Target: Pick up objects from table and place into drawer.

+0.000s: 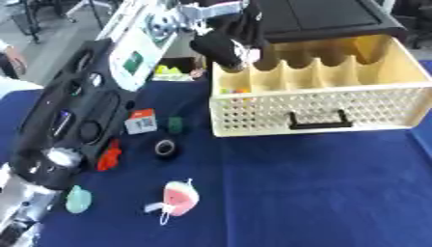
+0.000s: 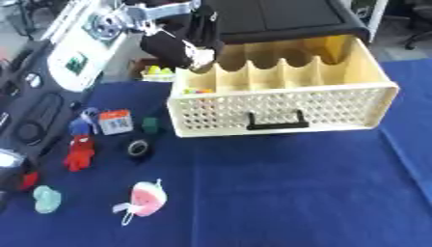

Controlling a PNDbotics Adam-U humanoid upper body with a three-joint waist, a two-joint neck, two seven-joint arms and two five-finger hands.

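A: Where is the robot hand?

B: The left robot hand [image 2: 182,48] is up over the back left corner of the drawer [image 2: 278,113]. Its fingers are curled, and I cannot tell if there is something in them.

A: What does the drawer look like?

B: It is a cream box with lots of little holes and a black handle [image 2: 274,120] on the front. It is pulled out from under a black top. Inside there are walls that split it into small rooms. In the room on the far left there is something small with many colours [image 2: 198,90].

A: What is on the bench?

B: The bench [image 2: 295,193] has a dark blue cloth. To the left of the drawer lie some small toys. There is a white and orange card [image 2: 115,121], and a little green block [image 2: 151,124] just beside it. Near them is a black ring [image 2: 139,148]. A red toy [image 2: 80,153] lies further left, with a small blue thing [image 2: 82,123] above it. Closer to us are a pink and white toy [image 2: 145,199] and a light green thing [image 2: 47,199].

A: And the other robot hand?

B: I cannot see it.
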